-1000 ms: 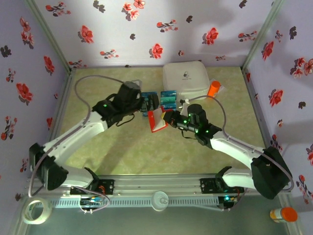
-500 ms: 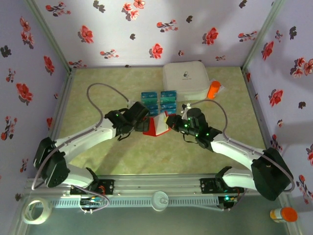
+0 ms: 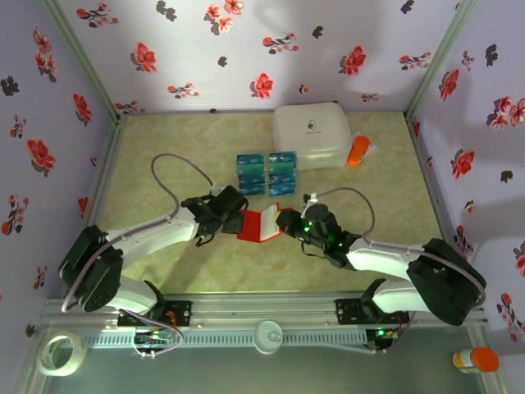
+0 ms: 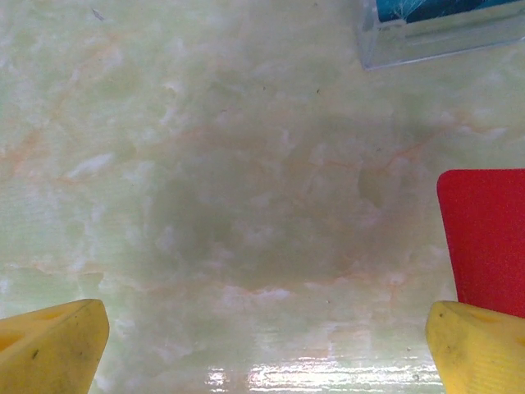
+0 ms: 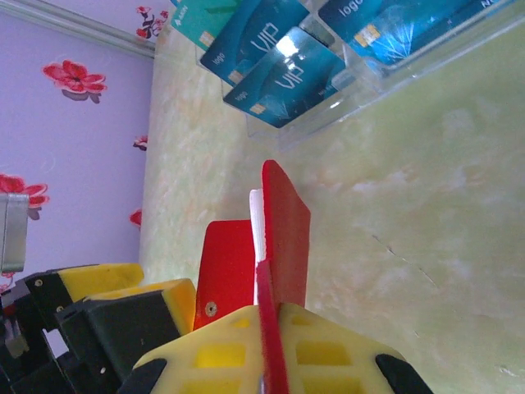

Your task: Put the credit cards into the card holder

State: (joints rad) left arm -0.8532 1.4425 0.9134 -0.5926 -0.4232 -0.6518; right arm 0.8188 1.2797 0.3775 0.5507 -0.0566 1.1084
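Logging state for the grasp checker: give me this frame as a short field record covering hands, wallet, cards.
left hand: open, fingers wide, at the card holder's left flap
right hand: shut on the card holder's right edge
card holder: red, folded open, one flap raised
credit cards: blue and teal, in the clear tray behind the card holder

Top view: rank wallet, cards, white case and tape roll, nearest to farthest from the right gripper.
From the right gripper:
1. wallet, held in its jaws, just to its left
2. cards, in the clear tray, mid-table beyond the gripper
3. white case, at the back wall
4. tape roll, off the mat at the near left corner
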